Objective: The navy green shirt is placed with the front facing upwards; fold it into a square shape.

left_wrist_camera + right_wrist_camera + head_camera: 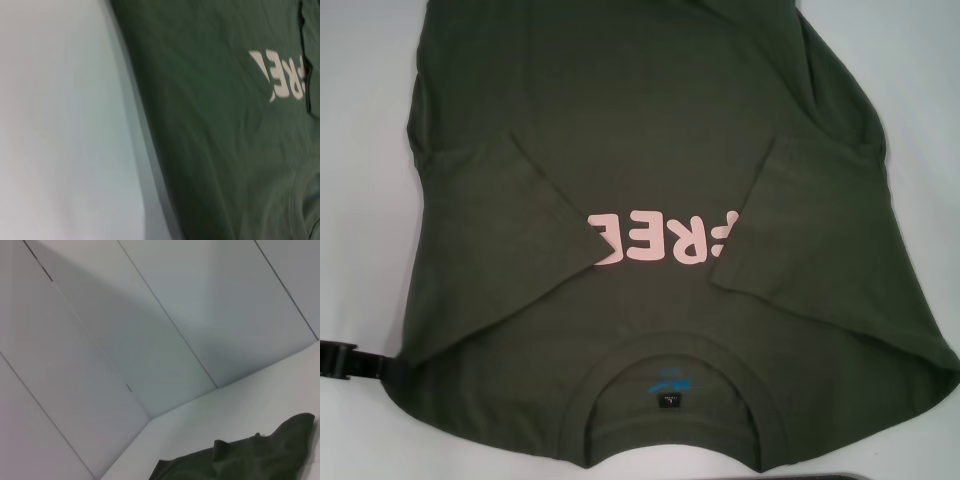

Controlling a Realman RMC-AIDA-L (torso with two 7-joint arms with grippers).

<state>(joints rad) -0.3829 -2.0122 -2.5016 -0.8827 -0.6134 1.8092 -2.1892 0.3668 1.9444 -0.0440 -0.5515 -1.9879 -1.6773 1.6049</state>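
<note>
The navy green shirt [650, 130] lies flat on the white table, front up, with its ribbed collar [675, 355] and blue-printed label [665, 385] nearest me. Both sleeves are folded inward: one [510, 210] lies on the left, the other [800, 220] covers the end of the cream letters [660, 240]. My left gripper [345, 362] shows as a black part at the shirt's left shoulder edge. Only a dark sliver of my right gripper [845, 476] shows at the near edge. The left wrist view shows the shirt [210, 125] and its letters [282, 75]. A corner of the shirt [250, 460] shows in the right wrist view.
The white table [360, 200] shows bare on both sides of the shirt [930, 150]. The right wrist view takes in pale panelled walls [150, 315] behind the table's far edge.
</note>
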